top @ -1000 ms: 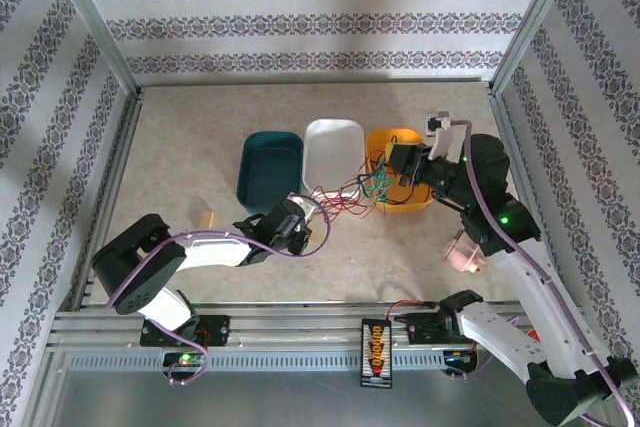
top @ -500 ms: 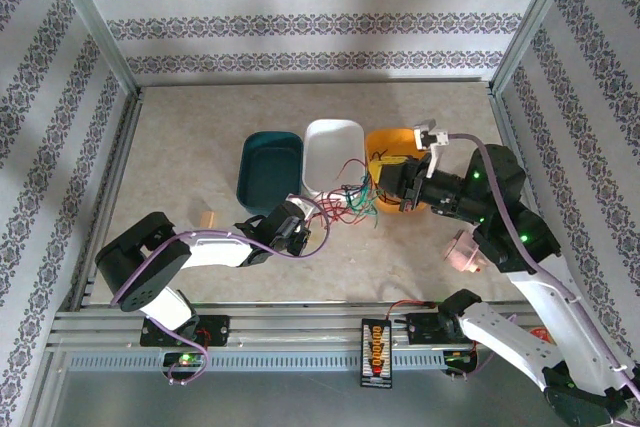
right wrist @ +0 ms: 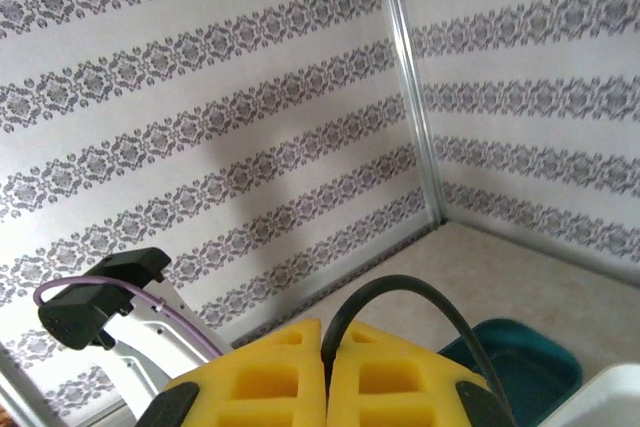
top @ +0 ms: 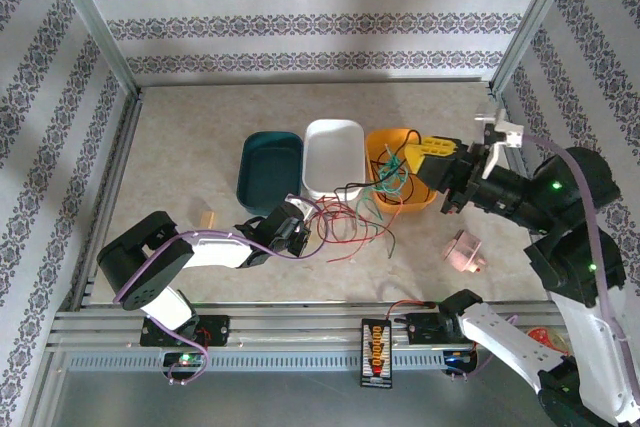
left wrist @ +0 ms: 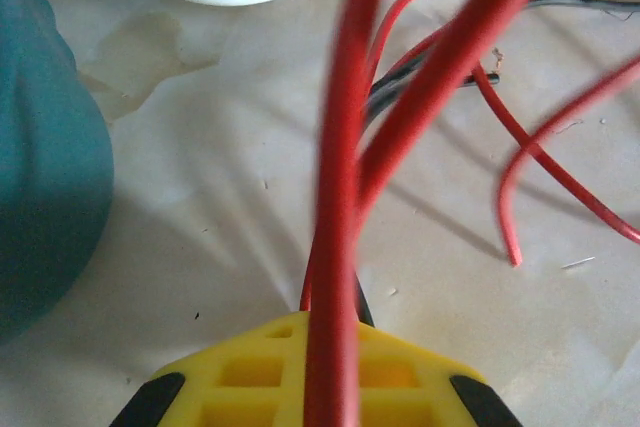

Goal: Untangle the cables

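Your left tool [top: 297,230] lies low on the table [top: 180,147], just near of the white tray [top: 332,142] and right of the teal tray [top: 268,162]. Its jaws are pinched almost together on the red cables [left wrist: 335,197], which run straight out from between its yellow pads [left wrist: 250,377] toward the far right.

The cables [top: 350,215] spread in loose loops on the table between your two tools, near of the white tray and the orange bowl [top: 385,142]. A few green strands [top: 388,182] rise from the bundle toward the bowl.

Your right tool [top: 428,159] is over the right side of the orange bowl, pointing left. Its jaws are fully closed on a black cable [right wrist: 400,292], which arches up out of the seam between the pads and curves down to the right.
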